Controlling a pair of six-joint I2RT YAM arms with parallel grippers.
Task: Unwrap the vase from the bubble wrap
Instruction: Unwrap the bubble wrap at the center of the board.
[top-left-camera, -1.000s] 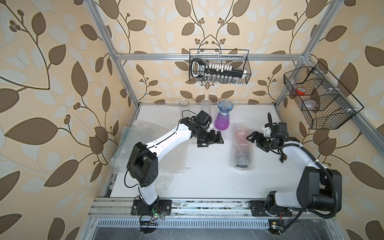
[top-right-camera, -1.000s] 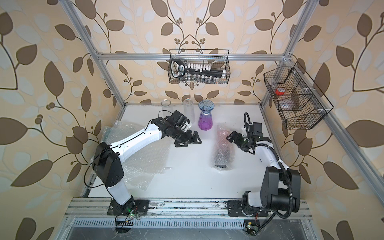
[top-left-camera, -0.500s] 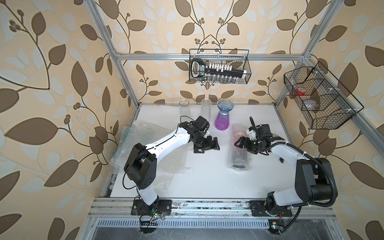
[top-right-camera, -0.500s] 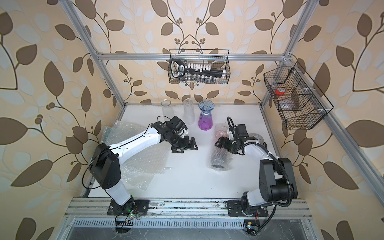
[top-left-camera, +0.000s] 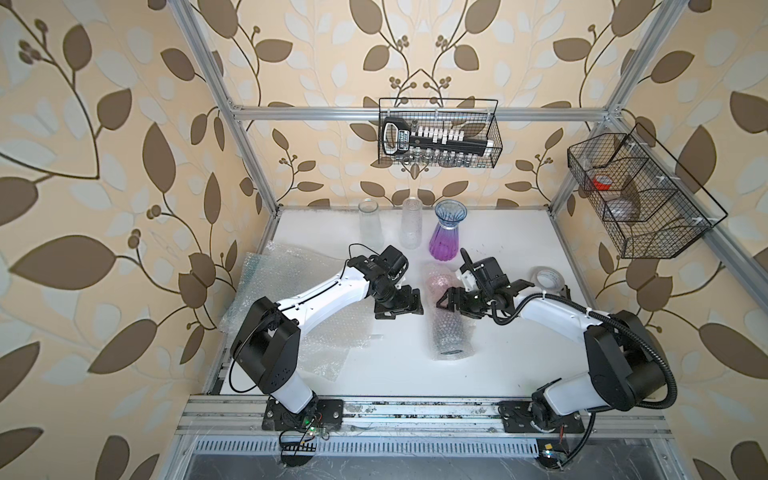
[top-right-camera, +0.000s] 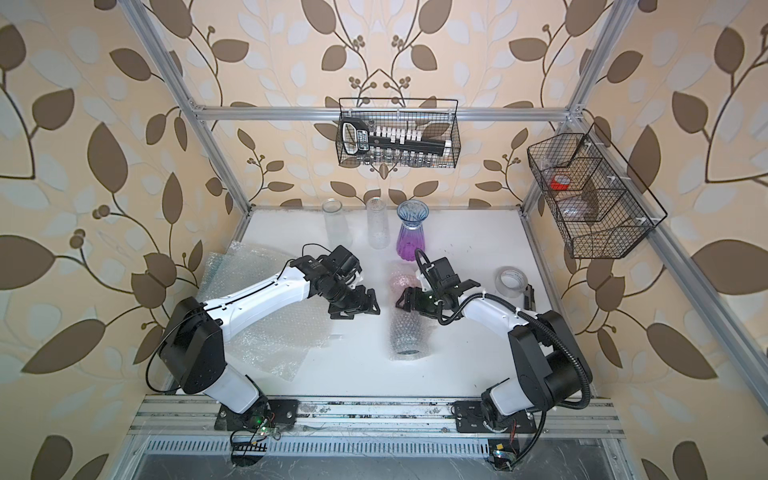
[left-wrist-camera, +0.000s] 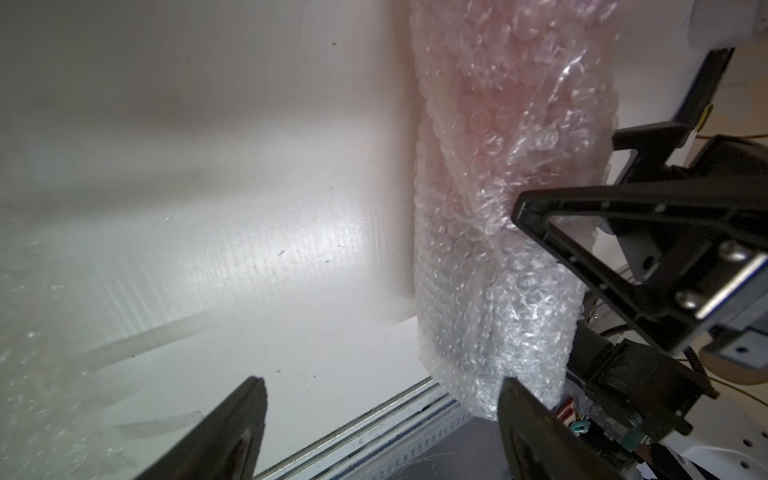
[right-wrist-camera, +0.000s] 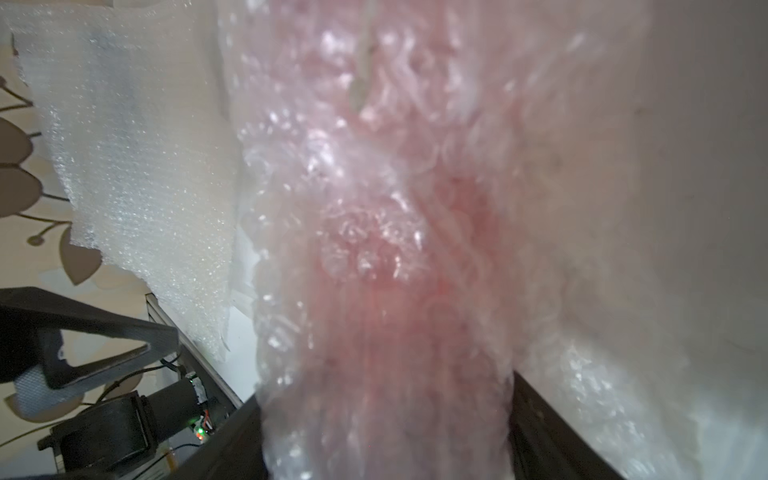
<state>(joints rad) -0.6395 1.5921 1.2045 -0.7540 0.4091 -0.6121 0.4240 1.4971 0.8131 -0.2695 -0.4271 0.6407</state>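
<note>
A: Where's the vase (top-left-camera: 437, 281)?
B: Mid-frame in both top views, on its side on the table (top-left-camera: 519, 365), wrapped in bubble wrap (top-left-camera: 451, 332). Pink end toward frame top.
A: Grippers?
B: Left gripper (left-wrist-camera: 380, 386) released, empty, just left of it. Right gripper (right-wrist-camera: 384, 395) straddles the wrap, 2 fingers (right-wrist-camera: 232, 453) flanking it; can't tell if clamped. Loose sheets (top-left-camera: 282, 274) at frame left.

Both arms reaching inward, left hand (top-left-camera: 401, 312) open, right hand (top-left-camera: 460, 305) tilted down, jaws spread.
</note>
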